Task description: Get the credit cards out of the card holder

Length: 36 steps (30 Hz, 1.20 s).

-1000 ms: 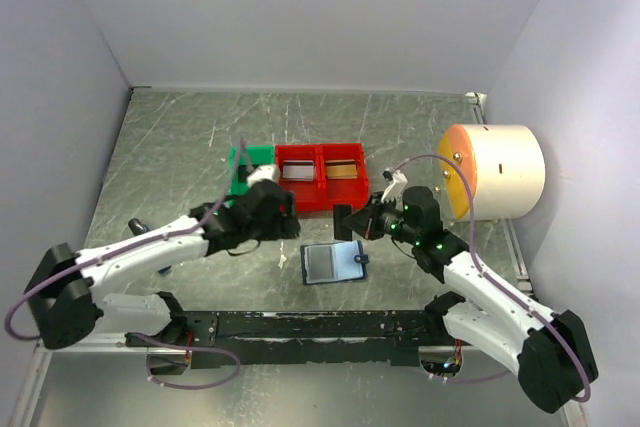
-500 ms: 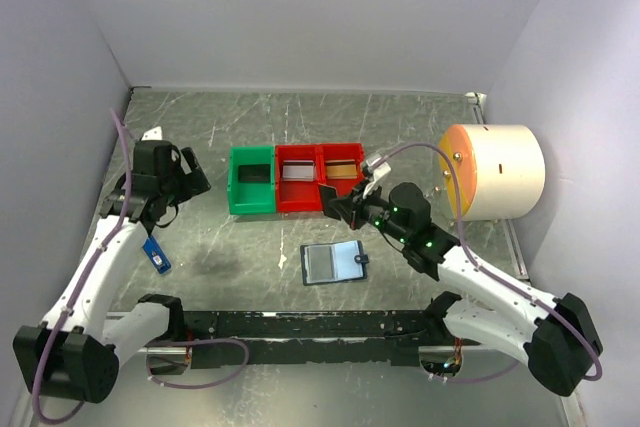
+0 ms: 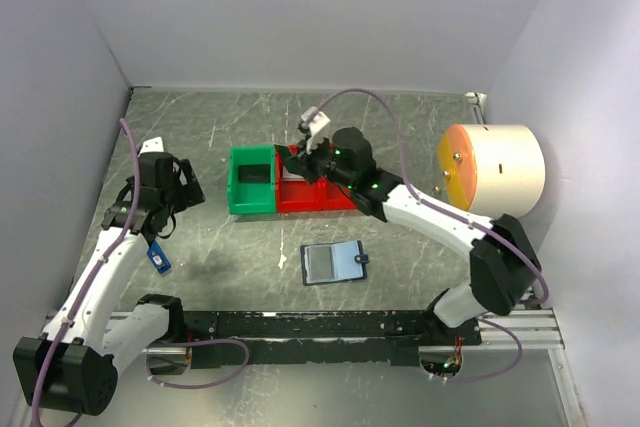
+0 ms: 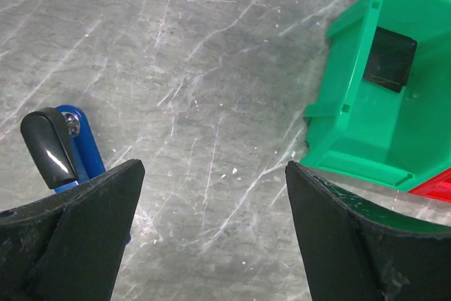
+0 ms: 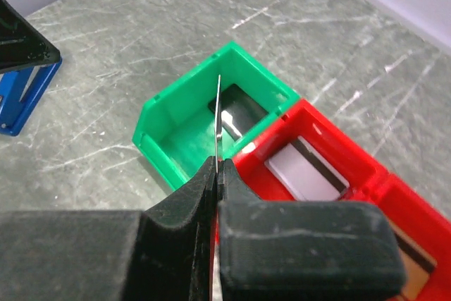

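The table (image 3: 400, 127) carries a green bin (image 3: 250, 205) and a red bin (image 3: 310, 203) touching side by side. The card holder (image 3: 333, 262) lies open nearer the arm bases, well apart from both. The right gripper (image 5: 217, 168) reaches over the bins, pinched tight on one credit card (image 5: 218, 114). The card stands upright and edge-on, its long axis vertical, over the green bin's side next to the red. The green floor lies just ahead and below, with a dark card (image 4: 389, 58) on it. I'd judge a short nudge that way comes before release. The left gripper (image 4: 213, 174) hangs splayed and empty, far off by the blue stapler (image 4: 74, 139).
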### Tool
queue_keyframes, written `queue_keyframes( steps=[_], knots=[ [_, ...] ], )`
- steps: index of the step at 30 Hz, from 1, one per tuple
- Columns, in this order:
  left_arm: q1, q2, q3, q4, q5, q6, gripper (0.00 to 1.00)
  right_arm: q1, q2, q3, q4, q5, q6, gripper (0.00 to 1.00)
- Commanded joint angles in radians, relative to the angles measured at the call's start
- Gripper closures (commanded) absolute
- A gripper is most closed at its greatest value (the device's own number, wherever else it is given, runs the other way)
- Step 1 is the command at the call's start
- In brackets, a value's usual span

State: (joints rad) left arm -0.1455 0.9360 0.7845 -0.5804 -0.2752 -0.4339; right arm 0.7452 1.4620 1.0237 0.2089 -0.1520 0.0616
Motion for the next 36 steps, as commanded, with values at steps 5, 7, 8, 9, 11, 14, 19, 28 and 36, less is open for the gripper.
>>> queue_keyframes(
  steps=[5, 7, 8, 9, 11, 14, 19, 28, 36],
  knots=[
    [0.006, -0.048, 0.013, -0.003, -0.112, -0.016, 0.06, 0.141, 0.264, 0.269, -0.143, 0.134, -0.226, 1.00],
    [0.006, -0.063, 0.013, -0.010, -0.131, -0.022, 0.06, 0.174, 0.318, 0.317, -0.159, 0.190, -0.281, 1.00],
    [0.006, -0.073, 0.012, -0.012, -0.140, -0.025, 0.06, 0.187, 0.340, 0.334, -0.160, 0.216, -0.306, 1.00],
    [0.006, -0.080, 0.012, -0.015, -0.149, -0.029, 0.06, 0.197, 0.359, 0.348, -0.160, 0.234, -0.327, 1.00],
    [0.006, -0.094, 0.013, -0.022, -0.165, -0.039, 0.06, 0.207, 0.401, 0.379, -0.172, 0.256, -0.364, 1.00],
    [0.006, -0.113, 0.013, -0.028, -0.186, -0.048, 0.06, 0.213, 0.478, 0.468, -0.226, 0.288, -0.400, 1.00],
    [0.006, -0.140, 0.015, -0.038, -0.213, -0.058, 0.04, 0.214, 0.579, 0.556, -0.254, 0.281, -0.459, 1.00],
    [0.006, -0.179, 0.015, -0.033, -0.224, -0.056, 0.02, 0.213, 0.774, 0.742, -0.323, 0.324, -0.578, 1.00],
    [0.006, -0.179, 0.014, -0.038, -0.236, -0.057, 0.03, 0.200, 0.841, 0.782, -0.283, 0.403, -0.715, 1.00]
  ],
)
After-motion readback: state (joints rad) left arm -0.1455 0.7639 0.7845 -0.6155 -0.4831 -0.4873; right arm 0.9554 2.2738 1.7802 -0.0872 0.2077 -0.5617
